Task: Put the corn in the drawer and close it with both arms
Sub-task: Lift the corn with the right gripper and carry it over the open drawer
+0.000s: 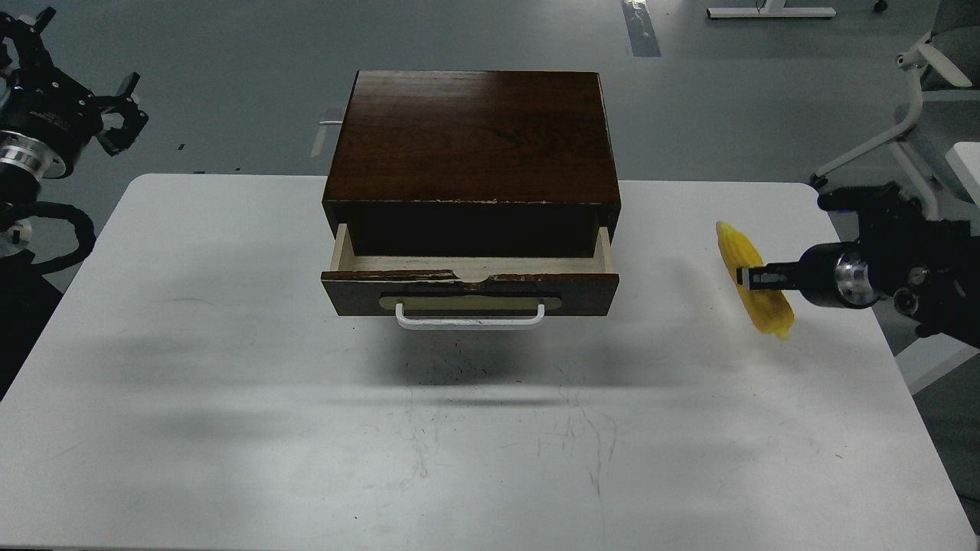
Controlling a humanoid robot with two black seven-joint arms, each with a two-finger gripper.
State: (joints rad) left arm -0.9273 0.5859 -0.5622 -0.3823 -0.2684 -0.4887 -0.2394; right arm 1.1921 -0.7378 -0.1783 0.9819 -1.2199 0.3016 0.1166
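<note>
The yellow corn [754,302] hangs tilted over the right side of the white table [230,383], its tapered end pointing away from me. My right gripper [746,277] comes in from the right and is shut on the cob's middle. The drawer [468,268] of the dark brown wooden box [471,138] is pulled partly out, showing its cream inside and its white bar handle [469,316]. My left gripper [88,53] is open and empty, raised beyond the table's far left corner, far from the drawer.
The box stands at the table's far middle. White chair legs [880,145] and grey floor lie beyond the table's right edge. The table's front edge is close to me, with scuff marks [566,436] in its middle.
</note>
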